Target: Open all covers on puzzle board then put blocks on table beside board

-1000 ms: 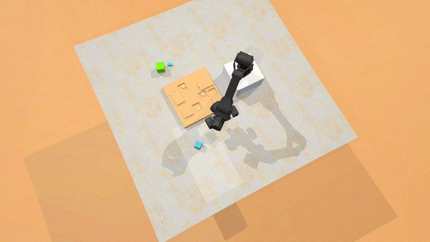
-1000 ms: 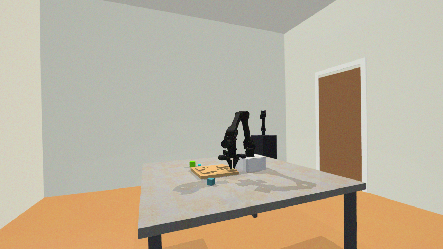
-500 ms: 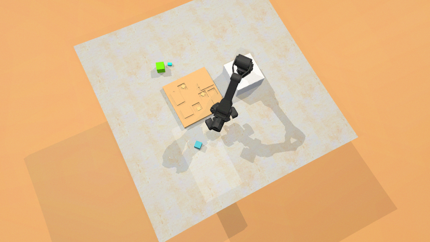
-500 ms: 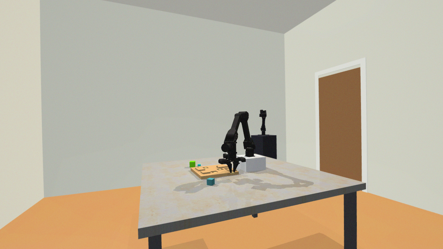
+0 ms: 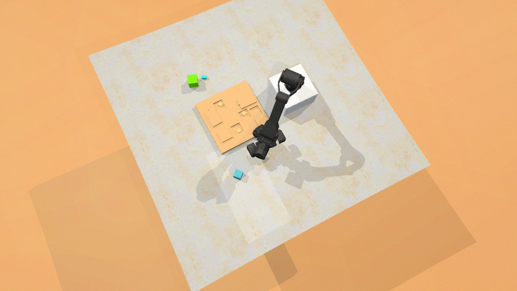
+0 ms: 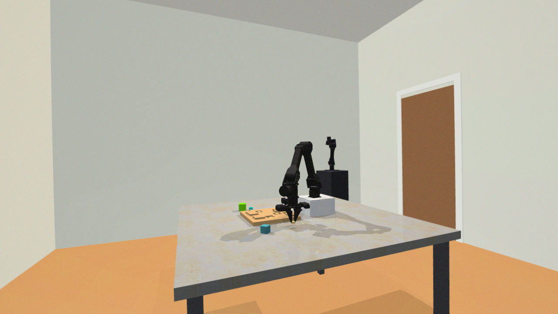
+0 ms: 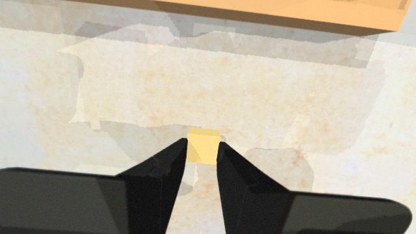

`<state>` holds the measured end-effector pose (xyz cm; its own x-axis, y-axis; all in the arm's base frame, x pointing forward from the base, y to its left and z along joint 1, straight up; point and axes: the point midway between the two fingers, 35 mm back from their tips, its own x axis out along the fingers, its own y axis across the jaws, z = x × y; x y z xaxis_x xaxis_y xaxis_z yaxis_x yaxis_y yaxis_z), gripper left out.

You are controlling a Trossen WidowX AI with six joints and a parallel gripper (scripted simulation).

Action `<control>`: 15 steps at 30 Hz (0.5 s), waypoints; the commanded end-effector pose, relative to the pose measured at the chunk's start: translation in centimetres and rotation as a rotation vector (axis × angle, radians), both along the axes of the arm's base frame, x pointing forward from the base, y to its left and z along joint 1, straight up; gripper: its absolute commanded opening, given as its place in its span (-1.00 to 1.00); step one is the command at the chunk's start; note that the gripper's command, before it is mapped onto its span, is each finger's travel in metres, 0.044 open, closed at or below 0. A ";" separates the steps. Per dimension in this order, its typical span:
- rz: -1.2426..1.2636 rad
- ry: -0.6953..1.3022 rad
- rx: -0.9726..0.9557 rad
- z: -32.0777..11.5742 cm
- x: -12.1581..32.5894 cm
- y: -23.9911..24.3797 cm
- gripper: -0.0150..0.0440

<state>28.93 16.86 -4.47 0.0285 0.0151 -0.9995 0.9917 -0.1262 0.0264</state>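
The orange puzzle board (image 5: 231, 94) (image 6: 269, 222) (image 7: 292, 16) lies on the table. In the top view, yellow blocks sit in three uncovered wells: one block (image 5: 220, 104) at the upper left, one block (image 5: 244, 113) right of centre and one block (image 5: 238, 130) near the front. A fourth well (image 5: 255, 110) looks empty. Covers such as the left one (image 5: 213, 117) and the front one (image 5: 224, 135) stand beside wells; the arm partly hides the board's right corner. My gripper (image 6: 293, 221) (image 7: 202, 146) is shut on a yellow block (image 7: 202, 153), low over the table, clear of the board's front edge; contact with the table is unclear.
A teal cube (image 5: 237, 174) (image 6: 265, 229) lies on the table left of the gripper. A green cube (image 5: 192, 80) (image 6: 242, 206) and a small cyan block (image 5: 204, 76) (image 6: 250, 208) lie behind the board. The arm's white base box (image 5: 307, 92) (image 6: 323, 207) stands right of the board.
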 end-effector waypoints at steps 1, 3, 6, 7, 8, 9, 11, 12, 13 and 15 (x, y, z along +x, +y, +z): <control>-0.003 0.005 -0.001 -0.9 -0.2 -0.1 -0.22; -0.003 0.005 -0.001 -1.2 -0.2 -0.1 -0.22; -0.003 0.005 -0.001 -1.4 -0.3 -0.1 -0.22; -0.003 0.005 -0.001 -1.4 -0.3 -0.1 -0.22; 0.000 0.002 -0.001 -1.0 -0.2 -0.1 -0.13; 0.000 0.002 -0.001 -1.0 -0.2 -0.1 -0.04; 0.000 0.002 -0.001 -1.0 -0.2 -0.1 0.14; 0.000 0.002 -0.001 -1.0 -0.2 -0.1 0.22; 0.000 0.002 -0.001 -1.0 -0.2 -0.1 0.31; 0.000 0.002 -0.001 -1.0 -0.2 -0.1 0.49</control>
<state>28.77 16.76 -5.51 0.0265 0.0138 -0.9996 0.9917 -0.1263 0.0246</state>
